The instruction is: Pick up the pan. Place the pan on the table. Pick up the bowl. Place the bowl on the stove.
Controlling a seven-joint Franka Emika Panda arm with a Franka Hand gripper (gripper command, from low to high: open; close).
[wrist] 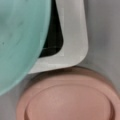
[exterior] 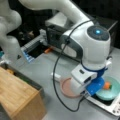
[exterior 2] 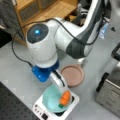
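Working over a grey table [exterior: 42,67], with a wooden box [exterior: 17,95] at 8 o'clock and a steel oven [exterior 2: 112,85] at 3 o'clock in the front views. Finding the pan [exterior 2: 72,75] already lying flat on the table, at 1 o'clock of the bowl [exterior 2: 51,98] and just beside a corner of the stove [exterior 2: 40,106]. Finding the bowl on the stove, carrying a carrot [exterior 2: 65,97] and overhanging the black top. Hanging the gripper [exterior 2: 60,86] over the bowl's 12 o'clock rim, with one white finger reaching down beside the carrot.

Judging the step as moving the open gripper away from the bowl on the stove:
- Keeping the bowl level, so as not to be tipping the carrot out.
- Staying clear of the pan at the stove corner.

Taking the claw as released, not clamping the rim, though seeing only one finger, and none in the wrist view. Losing much of the stove behind the arm and bowl.
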